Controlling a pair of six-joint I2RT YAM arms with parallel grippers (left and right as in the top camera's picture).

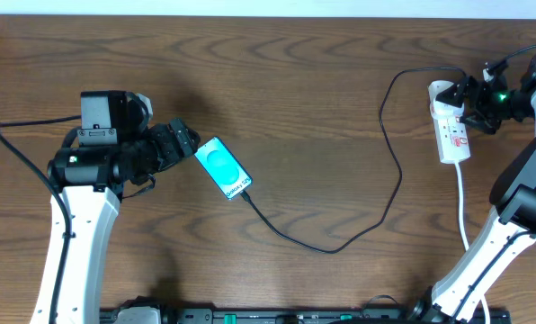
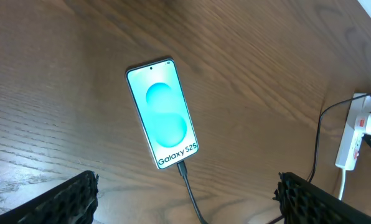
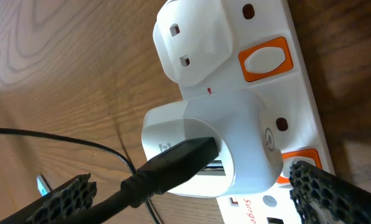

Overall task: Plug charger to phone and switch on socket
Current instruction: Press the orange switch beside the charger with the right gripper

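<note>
Left gripper point(image 2: 185, 202) far from the white plastic power strip point(image 1: 454, 139), right gripper point(image 3: 198, 199) over it, both wide, empty; we'd press a stiff orange switch point(image 3: 266, 60), probably firmly.

The phone point(image 1: 223, 168) lies flat on the brown wooden worktop point(image 1: 295, 90), screen up and set at a diagonal. The left tool point(image 1: 189, 144) sits just beside its upper-left end, not clearly touching it. The charger point(image 1: 400, 175) meets the phone's lower-right end, loops across the wood and climbs to the top end of the socket point(image 1: 452, 139), well apart at the right. The right tool point(image 1: 470, 115) is at the socket's upper part, with a green light on the arm beside it. A white cord point(image 1: 460, 207) trails down from the socket.
</note>
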